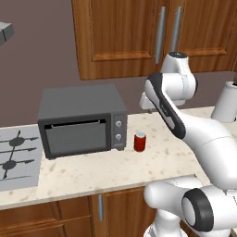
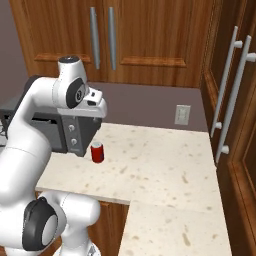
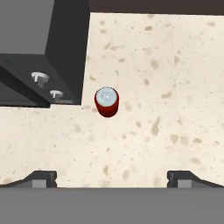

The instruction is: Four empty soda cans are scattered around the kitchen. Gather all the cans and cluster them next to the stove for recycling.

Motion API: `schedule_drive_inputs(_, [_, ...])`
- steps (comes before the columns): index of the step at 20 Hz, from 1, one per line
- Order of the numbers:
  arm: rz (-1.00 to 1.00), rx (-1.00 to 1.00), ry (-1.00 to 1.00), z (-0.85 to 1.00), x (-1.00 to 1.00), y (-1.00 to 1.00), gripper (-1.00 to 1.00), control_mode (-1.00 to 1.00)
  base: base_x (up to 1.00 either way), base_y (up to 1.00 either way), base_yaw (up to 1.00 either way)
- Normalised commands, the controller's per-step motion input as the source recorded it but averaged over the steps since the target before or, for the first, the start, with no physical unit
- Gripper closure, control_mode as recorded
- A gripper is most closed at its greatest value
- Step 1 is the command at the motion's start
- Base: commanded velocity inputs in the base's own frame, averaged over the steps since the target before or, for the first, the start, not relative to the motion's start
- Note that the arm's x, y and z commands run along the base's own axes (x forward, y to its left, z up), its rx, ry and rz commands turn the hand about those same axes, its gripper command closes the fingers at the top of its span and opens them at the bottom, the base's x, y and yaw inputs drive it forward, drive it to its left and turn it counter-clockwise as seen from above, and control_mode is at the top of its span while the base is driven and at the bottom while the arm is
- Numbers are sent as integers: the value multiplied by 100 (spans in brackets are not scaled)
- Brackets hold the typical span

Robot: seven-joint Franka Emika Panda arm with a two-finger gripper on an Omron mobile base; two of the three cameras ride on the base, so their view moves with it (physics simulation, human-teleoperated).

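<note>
The counter (image 1: 92, 173) runs the width of the scene, pale speckled stone under wooden cabinets. At its far left lies the stove (image 1: 16, 159), flat and grey with black grates. Just right of the stove sits a dark toaster oven (image 1: 81, 122), its two knobs on the right end of its front.

The arm (image 1: 185, 125) rises from the near side and bends over the counter, with the hand held high above the surface and pointing down. The gripper (image 3: 111, 177) is spread wide with nothing between its fingertips (image 3: 41, 177).

One soda can (image 1: 140, 141) stands upright on the counter just to the right of the toaster oven, near its knob end but apart from it. In the hand view the can's (image 3: 106, 101) silvery top faces the camera, so its long axis is vertical and in line with the gripper's approach.

The can lies below the hand and a little ahead of the fingertips, toward the toaster oven. A descent probably needs a small shift that way first, keeping the left finger clear of the oven's corner.
</note>
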Motion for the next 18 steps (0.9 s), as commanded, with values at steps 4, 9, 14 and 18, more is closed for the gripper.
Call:
schedule_drive_inputs(4, [4,0,0,-16,0,-5,-100,-100,0,0,0])
schedule_drive_inputs(9, [15,0,0,-46,0,-27,-100,-100,0,0,0])
schedule_drive_inputs(14, [24,0,0,-47,2,-13,-100,-100,0,0,0])
schedule_drive_inputs(18, [21,0,0,-44,4,0,-100,-100,0,0,0])
